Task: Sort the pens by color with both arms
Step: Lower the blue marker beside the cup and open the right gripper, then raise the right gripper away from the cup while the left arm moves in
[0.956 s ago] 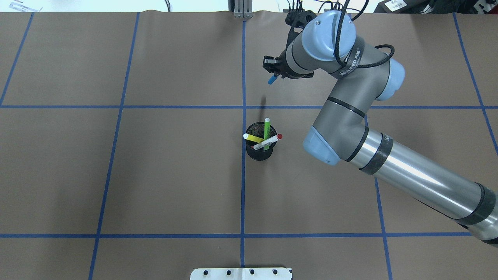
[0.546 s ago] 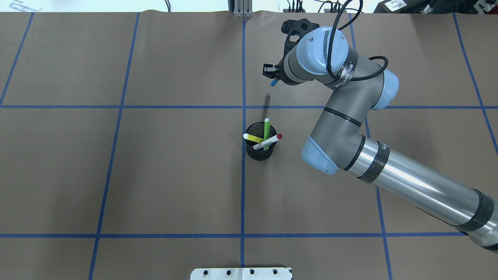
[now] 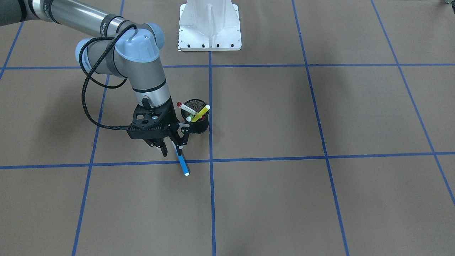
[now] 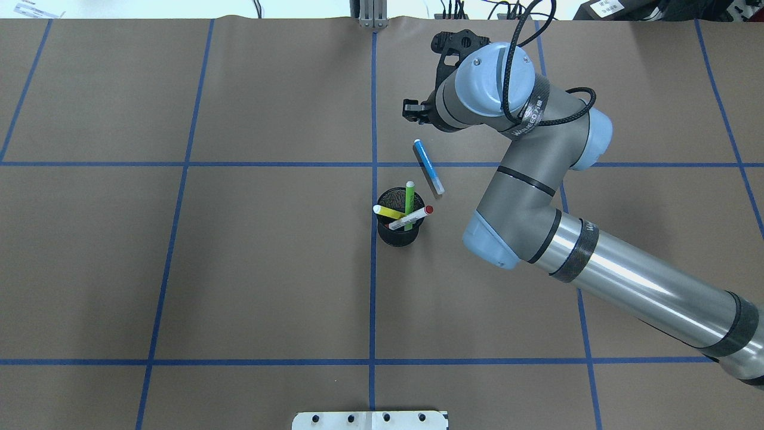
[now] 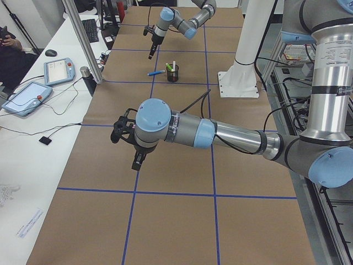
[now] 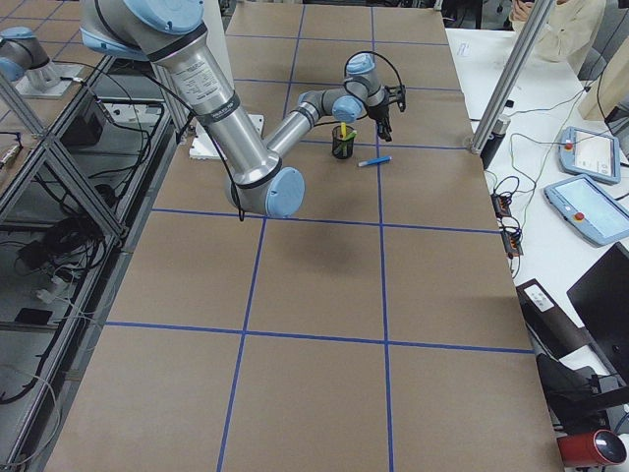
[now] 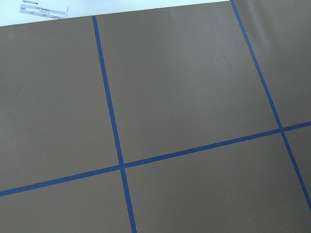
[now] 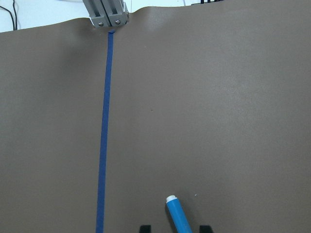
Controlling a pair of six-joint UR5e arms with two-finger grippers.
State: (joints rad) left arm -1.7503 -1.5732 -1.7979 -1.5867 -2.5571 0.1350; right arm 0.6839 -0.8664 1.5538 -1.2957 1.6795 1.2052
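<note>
The blue pen (image 4: 428, 168) lies flat on the brown table, just beyond the black mesh cup (image 4: 398, 235) and free of any grip. It also shows in the front-facing view (image 3: 181, 160) and between the fingertips in the right wrist view (image 8: 178, 216). My right gripper (image 4: 416, 111) hovers over its far end, open and empty (image 3: 173, 147). The lime green highlighter (image 4: 409, 200), the yellow highlighter (image 4: 388, 211) and the white pen with red ends (image 4: 411, 218) stand in the cup. My left gripper (image 5: 135, 160) shows only in the exterior left view, close up; I cannot tell its state.
Blue tape lines (image 4: 373, 286) divide the table into squares. The white bolted pedestal (image 3: 209, 26) stands at the robot's side. A metal post (image 4: 372, 17) stands at the far edge. Tablets (image 5: 26, 97) lie on the side bench.
The right gripper held the blue pen above the table before. Its jaws have opened and the pen has dropped onto the table near the cup. The arm barely moved.
</note>
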